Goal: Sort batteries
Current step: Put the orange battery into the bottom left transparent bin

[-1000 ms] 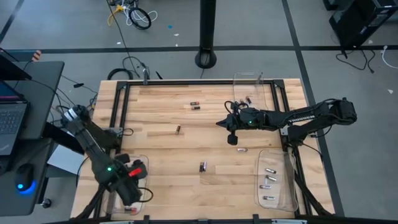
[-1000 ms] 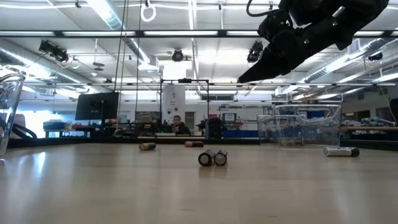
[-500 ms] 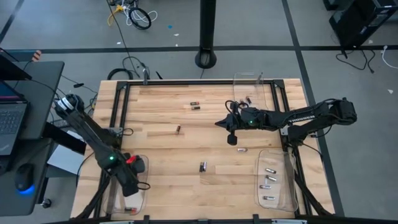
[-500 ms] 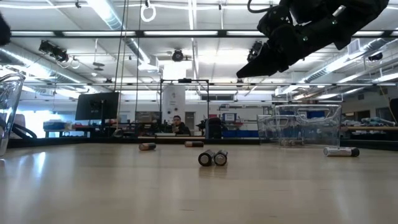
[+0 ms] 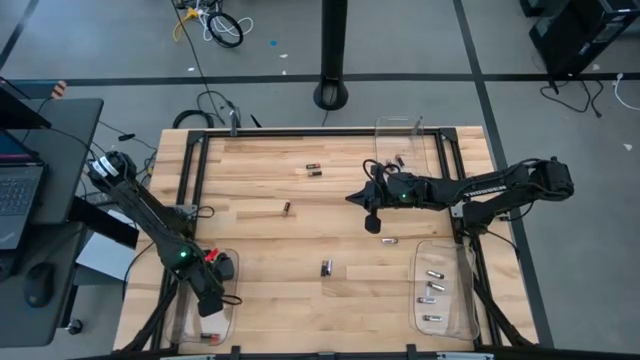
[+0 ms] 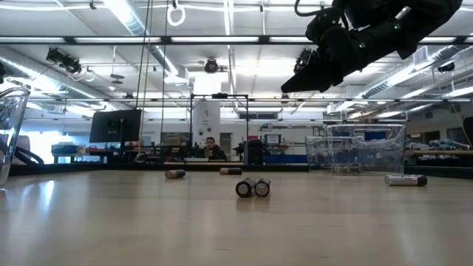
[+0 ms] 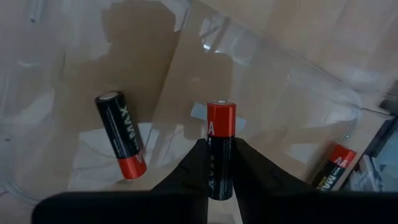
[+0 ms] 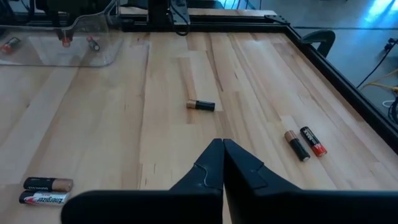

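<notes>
My left gripper (image 5: 214, 300) (image 7: 221, 146) hangs over the clear tray (image 5: 230, 318) at the table's near left corner, shut on a red-and-black battery (image 7: 221, 121). Two more red-and-black batteries (image 7: 121, 135) (image 7: 333, 165) lie on the tray's floor. My right gripper (image 5: 352, 198) (image 8: 222, 144) hovers shut and empty above the table's middle. Loose batteries lie on the wood: a pair (image 5: 326, 267), one (image 5: 286, 208), a pair (image 5: 313, 169) and one (image 5: 389, 241). My left gripper pinches the battery's black part (image 7: 221, 163) between its two fingers. The battery lies along the fingers, its red end (image 7: 221, 112) sticking out past the fingertips. The fingers come from above, pointing steeply down into the tray. Whether the battery touches the tray's floor I cannot tell.
A clear tray (image 5: 462, 300) at the near right holds several silvery batteries. Another clear tray (image 5: 425, 150) at the far right holds a few small cells. A black frame (image 5: 190, 180) runs along the table's edges.
My left gripper has sunk toward the near-left tray with the battery and tipped to point more steeply down. It has kept hold of the battery.
</notes>
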`<state>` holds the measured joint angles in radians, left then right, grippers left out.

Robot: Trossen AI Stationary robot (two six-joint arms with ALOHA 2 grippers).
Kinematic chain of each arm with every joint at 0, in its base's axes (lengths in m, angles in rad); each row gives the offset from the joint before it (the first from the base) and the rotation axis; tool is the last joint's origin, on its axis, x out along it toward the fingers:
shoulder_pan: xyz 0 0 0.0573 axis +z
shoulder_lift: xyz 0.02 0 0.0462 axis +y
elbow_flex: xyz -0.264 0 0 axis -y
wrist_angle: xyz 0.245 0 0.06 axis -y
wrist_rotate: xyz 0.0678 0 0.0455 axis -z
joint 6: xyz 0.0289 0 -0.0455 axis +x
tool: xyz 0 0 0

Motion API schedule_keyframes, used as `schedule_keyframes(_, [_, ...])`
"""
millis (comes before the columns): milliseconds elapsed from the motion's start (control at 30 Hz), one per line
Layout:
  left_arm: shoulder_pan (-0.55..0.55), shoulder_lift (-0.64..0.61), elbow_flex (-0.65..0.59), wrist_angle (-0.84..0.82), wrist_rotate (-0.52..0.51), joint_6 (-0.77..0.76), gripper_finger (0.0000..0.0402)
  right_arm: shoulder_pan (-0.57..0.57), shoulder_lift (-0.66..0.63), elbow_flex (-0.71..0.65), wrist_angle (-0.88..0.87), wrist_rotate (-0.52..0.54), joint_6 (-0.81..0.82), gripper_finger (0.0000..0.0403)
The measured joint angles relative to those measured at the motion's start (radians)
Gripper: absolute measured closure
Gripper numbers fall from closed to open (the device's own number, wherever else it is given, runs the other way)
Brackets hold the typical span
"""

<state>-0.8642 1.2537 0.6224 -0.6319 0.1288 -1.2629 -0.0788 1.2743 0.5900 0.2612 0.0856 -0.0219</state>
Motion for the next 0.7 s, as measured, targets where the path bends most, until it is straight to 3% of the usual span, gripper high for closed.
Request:
schedule_keyframes(367, [0.007, 0.000, 0.034, 0.009, 0.067, -0.029, 0.0324, 0.000, 0.000, 0.000, 0.000, 0.002, 0.005, 0.0389])
schedule_keyframes(700, [0.008, 0.000, 0.125, -0.079, -0.030, -0.055, 0.0311, 0.000, 0.000, 0.000, -0.002, 0.002, 0.005, 0.0389])
